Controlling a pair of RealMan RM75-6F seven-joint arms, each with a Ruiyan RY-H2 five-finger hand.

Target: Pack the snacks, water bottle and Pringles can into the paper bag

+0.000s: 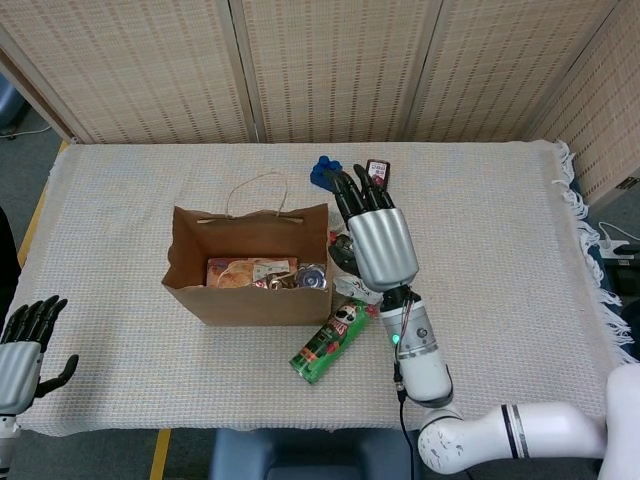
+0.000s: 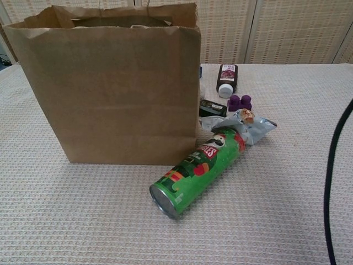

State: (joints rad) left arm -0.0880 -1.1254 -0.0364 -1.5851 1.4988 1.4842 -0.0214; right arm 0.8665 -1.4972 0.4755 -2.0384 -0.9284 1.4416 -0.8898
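The paper bag (image 1: 245, 265) stands upright, mouth open, with snack packets (image 1: 262, 274) lying on its floor; their labels are too small to read. The green Pringles can (image 2: 197, 171) lies on its side at the bag's 5 o'clock, touching a crumpled silver snack pouch (image 2: 251, 125). The right hand (image 1: 372, 228) hovers at the bag's 3 o'clock, fingers straight and holding nothing, hiding most of the dark bottle (image 2: 226, 79) from above. The left hand (image 1: 24, 345), cut off at the frame's 8 o'clock edge, hangs empty with fingers apart.

Bright, even light, soft shadows, no glare; both views sharp, the head view slightly bowed at its edges.
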